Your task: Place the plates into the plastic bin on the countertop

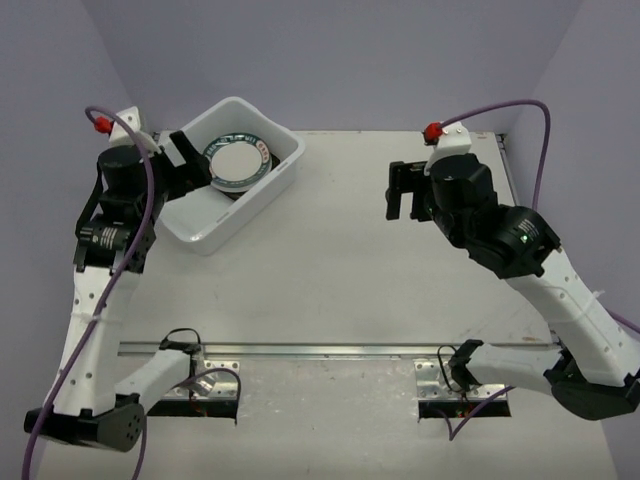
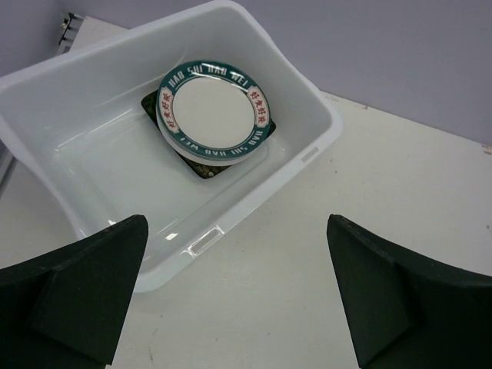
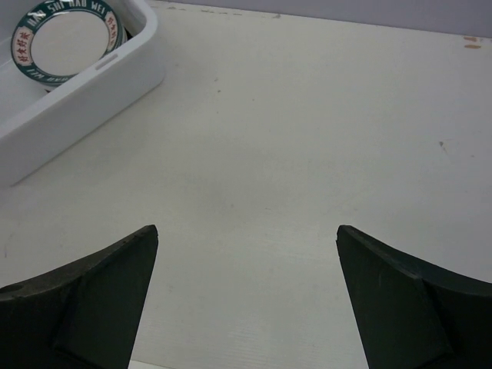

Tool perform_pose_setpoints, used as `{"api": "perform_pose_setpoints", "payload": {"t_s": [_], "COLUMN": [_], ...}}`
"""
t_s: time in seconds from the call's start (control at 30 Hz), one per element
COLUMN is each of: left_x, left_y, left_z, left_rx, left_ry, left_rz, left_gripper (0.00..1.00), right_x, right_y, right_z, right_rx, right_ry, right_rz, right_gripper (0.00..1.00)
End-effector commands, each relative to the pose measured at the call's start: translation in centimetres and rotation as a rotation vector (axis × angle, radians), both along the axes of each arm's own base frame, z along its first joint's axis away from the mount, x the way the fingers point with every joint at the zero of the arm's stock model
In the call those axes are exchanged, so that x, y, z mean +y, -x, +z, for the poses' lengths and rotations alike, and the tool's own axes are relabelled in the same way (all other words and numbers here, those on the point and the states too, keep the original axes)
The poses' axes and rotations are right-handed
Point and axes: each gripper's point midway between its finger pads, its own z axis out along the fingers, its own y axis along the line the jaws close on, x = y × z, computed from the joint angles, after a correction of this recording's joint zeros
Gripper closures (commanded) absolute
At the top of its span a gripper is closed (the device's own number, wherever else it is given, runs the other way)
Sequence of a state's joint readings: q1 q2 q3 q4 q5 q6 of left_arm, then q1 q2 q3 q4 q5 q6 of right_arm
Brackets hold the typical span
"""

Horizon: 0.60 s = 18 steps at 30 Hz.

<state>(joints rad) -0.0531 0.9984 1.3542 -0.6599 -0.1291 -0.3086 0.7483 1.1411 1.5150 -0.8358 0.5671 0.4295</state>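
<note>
A stack of plates [image 1: 237, 163] lies inside the white plastic bin [image 1: 262, 203] at the back left of the countertop [image 1: 350, 270]. The top plate [image 2: 214, 111] is round and white with a teal rim and red characters; a dark square plate [image 2: 204, 167] shows under it. The same top plate [image 3: 66, 40] appears in the right wrist view, inside the bin [image 3: 84, 100]. My left gripper [image 1: 192, 160] hangs open over the bin's left rim [image 2: 254, 204], empty. Over bare countertop at the right, my right gripper [image 1: 403, 192] is open and holds nothing.
A metal rail [image 1: 330, 350] runs along the near edge of the countertop, with both arm bases on the near side of it. Purple cables loop from each arm. Lavender walls [image 1: 340, 50] close in the back and sides.
</note>
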Motion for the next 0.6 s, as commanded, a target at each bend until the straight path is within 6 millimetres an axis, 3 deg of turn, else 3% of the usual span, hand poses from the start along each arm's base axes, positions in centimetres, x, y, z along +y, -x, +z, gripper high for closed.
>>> {"api": "perform_pose_setpoints", "payload": {"t_s": [0.0,0.07,0.23,0.57], "left_x": [0.5,1.2,2.3,1.6], "left_y": [2.7,4.6,5.8,5.1], "left_z": [-0.8,-0.9,-2.6,-4.0], "left_rx": [-0.055,-0.062,-0.008,0.033], "left_ry": [-0.106,-0.103,-0.142,-0.119], "left_rz": [-0.006,0.029,0.085,0.073], "left_gripper": [0.00,0.00,0.00,0.00], "right_x": [-3.3,-4.8,-7.1,-9.3], "right_y": [1.5,2.0,3.8,6.3], "right_z": [-2.0,-3.0,-3.6,-2.6], "right_rx": [0.006,0.009,0.007,-0.040], "right_ry": [0.085,0.116,0.113,0.076], "right_rz": [-0.070,-0.117,-0.162,-0.149], "right_gripper": [0.01,0.01,0.01,0.01]}}
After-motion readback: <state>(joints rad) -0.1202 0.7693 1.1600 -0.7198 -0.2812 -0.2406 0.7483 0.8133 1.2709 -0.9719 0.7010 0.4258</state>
